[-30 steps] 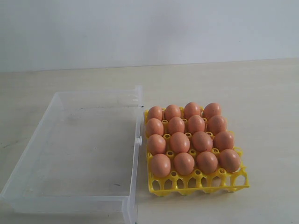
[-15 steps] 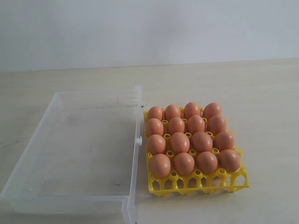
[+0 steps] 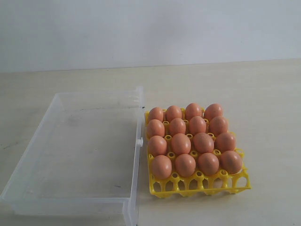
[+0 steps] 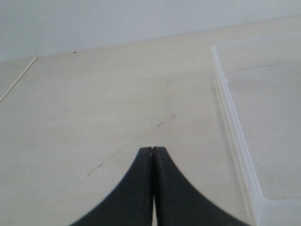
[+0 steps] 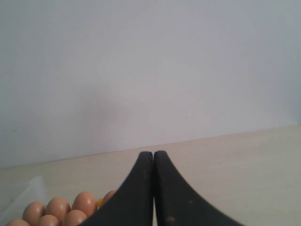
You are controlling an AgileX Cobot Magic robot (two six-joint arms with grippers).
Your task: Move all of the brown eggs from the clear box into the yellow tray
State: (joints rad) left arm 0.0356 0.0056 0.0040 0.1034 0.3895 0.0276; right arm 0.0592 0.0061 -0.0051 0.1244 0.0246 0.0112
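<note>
Grippers first: left gripper (image 4: 152,149) and right gripper (image 5: 153,153) both pinched closed, holding nothing. Just beside your left one, the clear box (image 4: 230,117) rim, no eggs inside. Ahead of your right one, brown eggs (image 5: 59,208), all sixteen seated in the yellow tray (image 3: 200,184). Nothing has moved in the last second, so task looks finished.

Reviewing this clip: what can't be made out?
Exterior view: the clear box has its near corners cut by the frame; brown eggs cover the cups of the yellow tray.
Left wrist view: the frame crops the box; tray and eggs fall outside.
Right wrist view: the right gripper and bottom edge hide most eggs and nearly all the tray.
</note>
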